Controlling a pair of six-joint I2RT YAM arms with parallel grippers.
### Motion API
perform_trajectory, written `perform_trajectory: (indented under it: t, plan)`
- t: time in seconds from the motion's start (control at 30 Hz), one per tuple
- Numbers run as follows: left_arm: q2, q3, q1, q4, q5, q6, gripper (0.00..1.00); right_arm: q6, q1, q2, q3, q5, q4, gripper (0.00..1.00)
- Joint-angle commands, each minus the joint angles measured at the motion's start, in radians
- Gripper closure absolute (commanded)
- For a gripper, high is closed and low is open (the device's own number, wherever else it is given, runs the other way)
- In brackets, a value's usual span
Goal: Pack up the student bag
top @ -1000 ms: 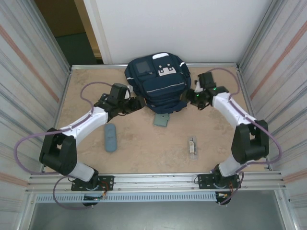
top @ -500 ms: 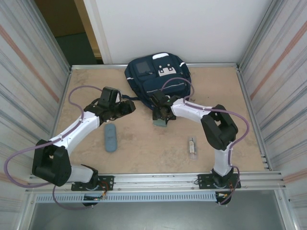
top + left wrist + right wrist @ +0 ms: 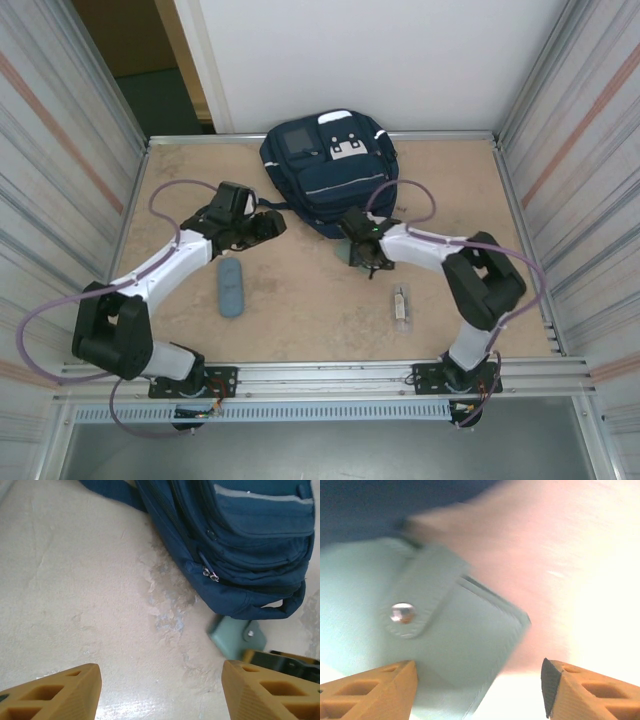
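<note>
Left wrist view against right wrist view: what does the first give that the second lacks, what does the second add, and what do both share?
Left wrist view: the student bag in sharp detail, with its zipper pulls, a white zipper line and a strap, beyond the open left pincer. Right wrist view: a blurred close-up of the pale green wallet, with its flap and layered edge, beyond the open right pincer. Both: the bag, the wallet with its metal snap, and the beige table.
</note>
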Motion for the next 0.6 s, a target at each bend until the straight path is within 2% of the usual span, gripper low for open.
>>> perform_trajectory:
  t: [0.0, 0.13, 0.3, 0.4, 0.57]
  plan:
    - [0.051, 0.05, 0.004, 0.034, 0.038, -0.001, 0.35, -0.007, -0.072, -0.067, -0.104, -0.037, -0.096, 0.35]
    - [0.129, 0.115, 0.004, 0.055, 0.009, -0.011, 0.34, -0.04, -0.142, -0.166, -0.154, -0.063, -0.11, 0.34]
    - [0.292, 0.217, 0.009, 0.112, -0.049, -0.016, 0.32, -0.134, -0.187, -0.267, -0.069, -0.072, -0.162, 0.3]
    - [0.398, 0.289, 0.012, 0.133, -0.05, -0.023, 0.32, -0.226, -0.187, -0.265, 0.019, -0.143, -0.126, 0.29]
    - [0.539, 0.384, 0.012, 0.191, -0.055, -0.043, 0.32, -0.204, -0.176, -0.227, 0.116, -0.247, -0.069, 0.29]
